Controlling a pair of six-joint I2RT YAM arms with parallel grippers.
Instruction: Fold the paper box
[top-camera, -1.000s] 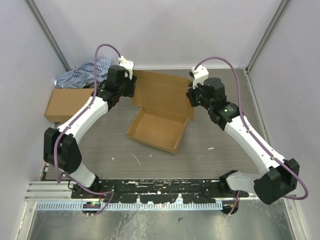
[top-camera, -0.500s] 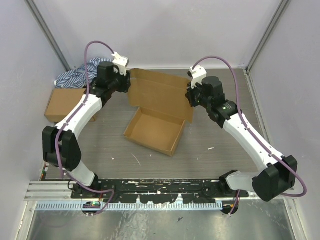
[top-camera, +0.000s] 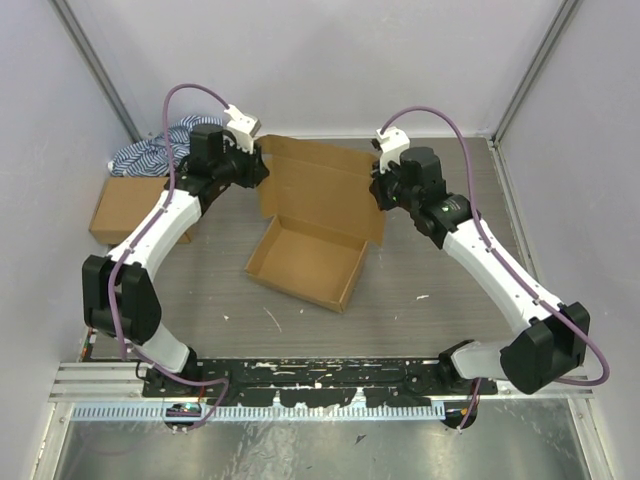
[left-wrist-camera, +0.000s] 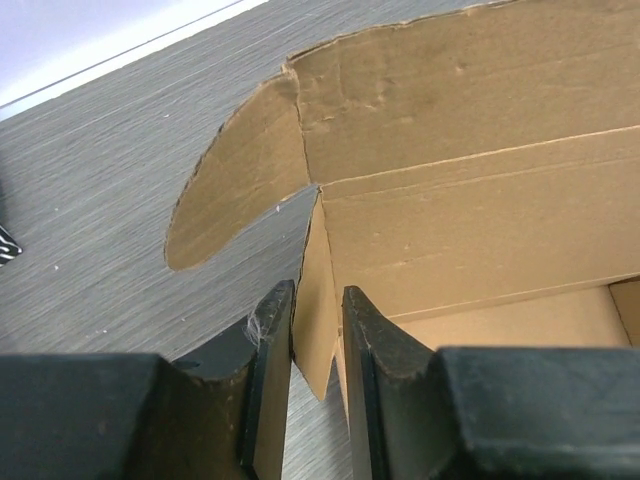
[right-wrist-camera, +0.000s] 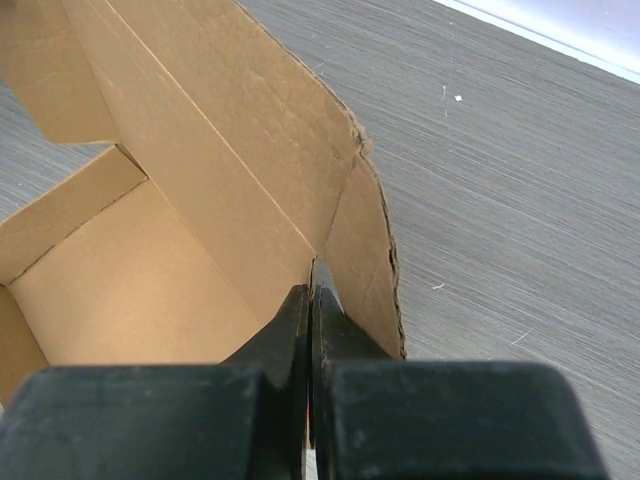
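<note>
Now the left gripper (left-wrist-camera: 317, 300) had come in around the left side flap of the paper box's raised lid (top-camera: 320, 185). Its 2 jaws stood a little apart with the flap between them. I could not tell if they touched the card yet. To me that meant the left side was about to be gripped, so the lid could soon be folded over.

The right gripper (right-wrist-camera: 312, 292) had its jaws pressed together at the fold where the right flap (right-wrist-camera: 365, 250) joins the lid. I could not tell if any card was caught between them.

The box sat in the middle of the table (top-camera: 200, 290), its tray already standing up and open, with the lid leaning back behind it.

Against 1 second before, the left jaws were much closer together, and that arm had swung back toward the far wall. The right arm had barely moved. The box lay almost where it was, only nudged a bit to the left.
</note>
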